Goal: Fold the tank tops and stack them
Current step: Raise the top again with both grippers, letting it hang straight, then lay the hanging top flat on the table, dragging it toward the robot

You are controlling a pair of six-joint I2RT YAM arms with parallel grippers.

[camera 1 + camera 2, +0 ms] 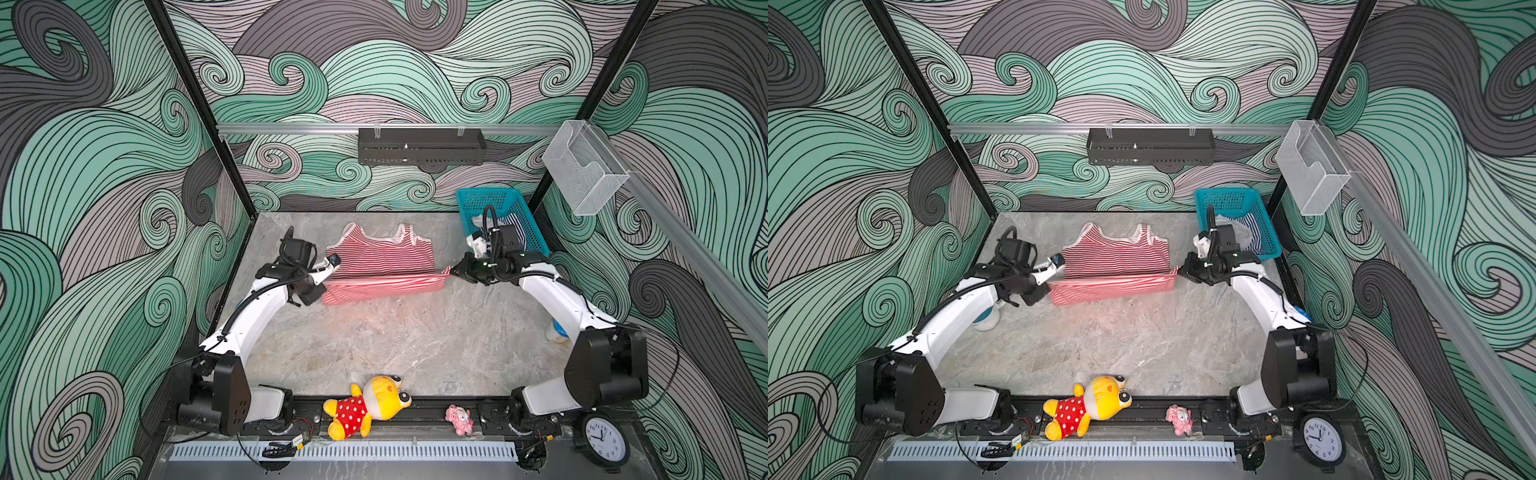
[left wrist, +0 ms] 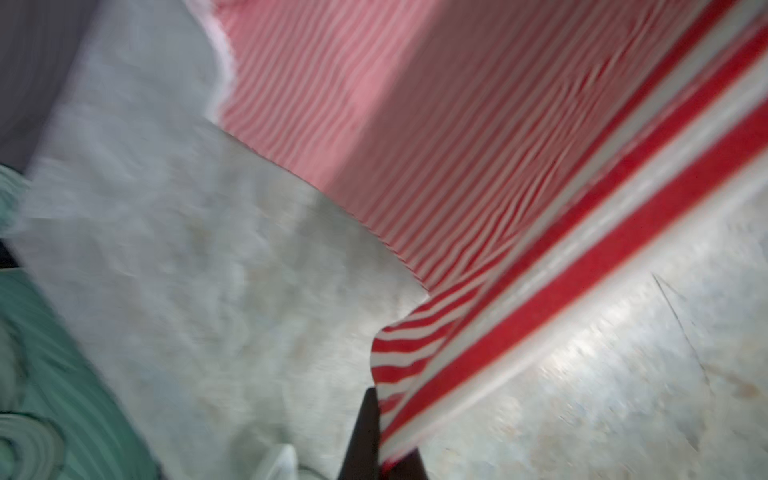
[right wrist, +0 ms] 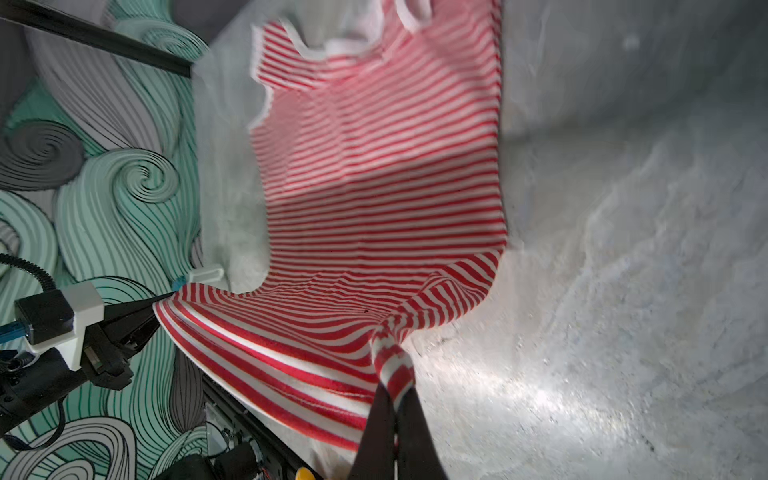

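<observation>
- My left gripper (image 1: 325, 286) sits at about 10 o'clock from the middle of the table (image 1: 374, 345). Its jaws are clamped on the left hem corner of the red-and-white tank top (image 1: 380, 253). The left wrist view is blurred, but it shows striped cloth pinched between the dark fingers (image 2: 365, 432).
- The red-and-white tank top lies toward 12 o'clock. Its straps point at the back wall and its upper part is flat on the marble. The hem is raised and pulled taut in a band between my two grippers, on the 6 o'clock side of the flat part.
- A yellow plush toy (image 1: 368, 405) in a red dotted dress lies at 6 o'clock on the black rail, well apart from the tank top.
- My right gripper (image 1: 454, 270) is at about 2 o'clock, its jaws closed on the right hem corner. In the right wrist view the cloth bunches between the fingers (image 3: 380, 419).
- The navy-and-white tank top (image 1: 515, 224) lies crumpled inside the teal basket (image 1: 486, 199), in the far corner between 1 and 2 o'clock, just behind my right wrist.
</observation>
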